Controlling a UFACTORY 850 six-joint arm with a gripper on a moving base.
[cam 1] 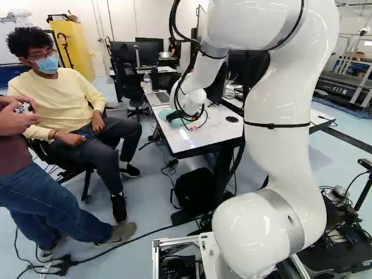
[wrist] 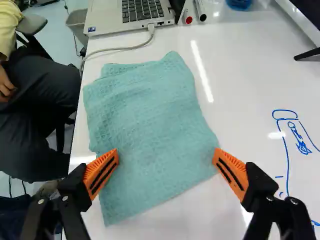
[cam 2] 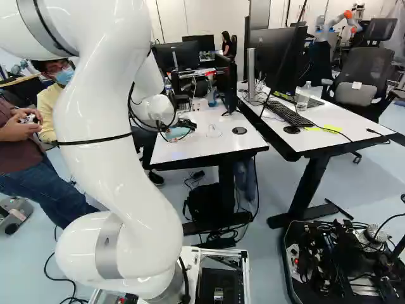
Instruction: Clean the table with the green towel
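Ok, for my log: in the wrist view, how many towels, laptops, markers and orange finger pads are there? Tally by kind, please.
Green towel: 1
Laptop: 1
Markers, one with a red end and one with a black end: 2
Orange pads, on the hand: 2
Total: 6

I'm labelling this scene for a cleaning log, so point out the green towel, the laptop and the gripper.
Green towel (wrist: 147, 120): wrist view, the middle of the cloth.
Laptop (wrist: 106, 19): wrist view, a bare part of its base.
Gripper (wrist: 165, 153): wrist view, midway between its fingertips.
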